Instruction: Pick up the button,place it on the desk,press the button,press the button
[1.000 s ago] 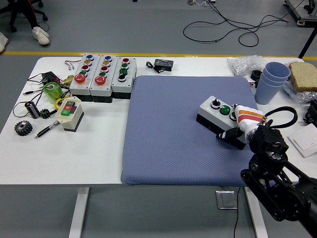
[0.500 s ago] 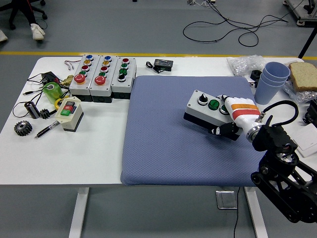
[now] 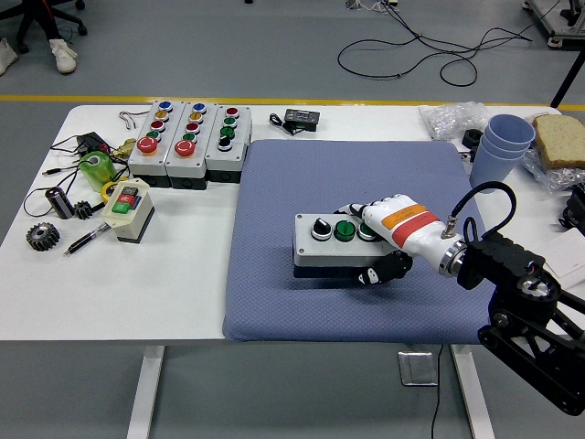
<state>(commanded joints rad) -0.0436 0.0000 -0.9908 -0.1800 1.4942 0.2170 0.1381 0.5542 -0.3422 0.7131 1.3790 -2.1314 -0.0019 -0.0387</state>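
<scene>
A grey button box [image 3: 329, 247] with a black knob and a green button on top is held just above the blue mat [image 3: 274, 183], near the mat's front middle. My right hand [image 3: 379, 240], white with an orange band, is shut on the box's right end, fingers over the top and thumb under the front side. The right arm [image 3: 521, 302] comes in from the lower right. The left arm is out of view.
Three grey button boxes [image 3: 187, 142] stand at the back left. A small switch box [image 3: 128, 210], a pen, a gear and cables lie at the left. Blue cups [image 3: 501, 151], bread [image 3: 559, 139] and a plastic bag sit at the right.
My right hand has carried the button box leftward and toward the near edge across the mat, and the box has turned level with the table's edge.
</scene>
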